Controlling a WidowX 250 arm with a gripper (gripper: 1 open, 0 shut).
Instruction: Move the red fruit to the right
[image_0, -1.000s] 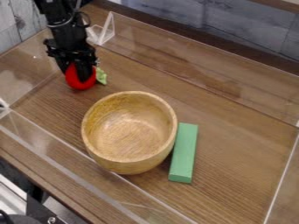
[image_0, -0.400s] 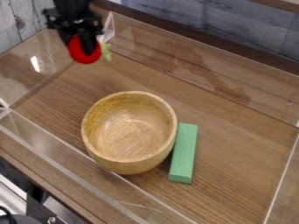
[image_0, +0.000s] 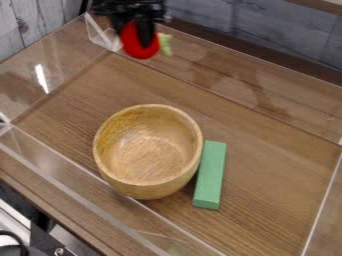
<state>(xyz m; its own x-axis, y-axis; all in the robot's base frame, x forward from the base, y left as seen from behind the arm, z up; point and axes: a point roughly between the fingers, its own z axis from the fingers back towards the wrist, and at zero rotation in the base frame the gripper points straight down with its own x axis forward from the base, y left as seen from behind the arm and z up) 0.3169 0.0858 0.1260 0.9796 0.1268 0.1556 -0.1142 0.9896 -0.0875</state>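
My end effector (image_0: 123, 18) is closed on the red fruit (image_0: 139, 40). It just went up and right, so the move has begun.

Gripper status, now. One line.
Gripper: closed on the red fruit, holding it up off the table, near the far edge of the view.

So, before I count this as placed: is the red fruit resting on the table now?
No, the red fruit hangs in the gripper above the table.
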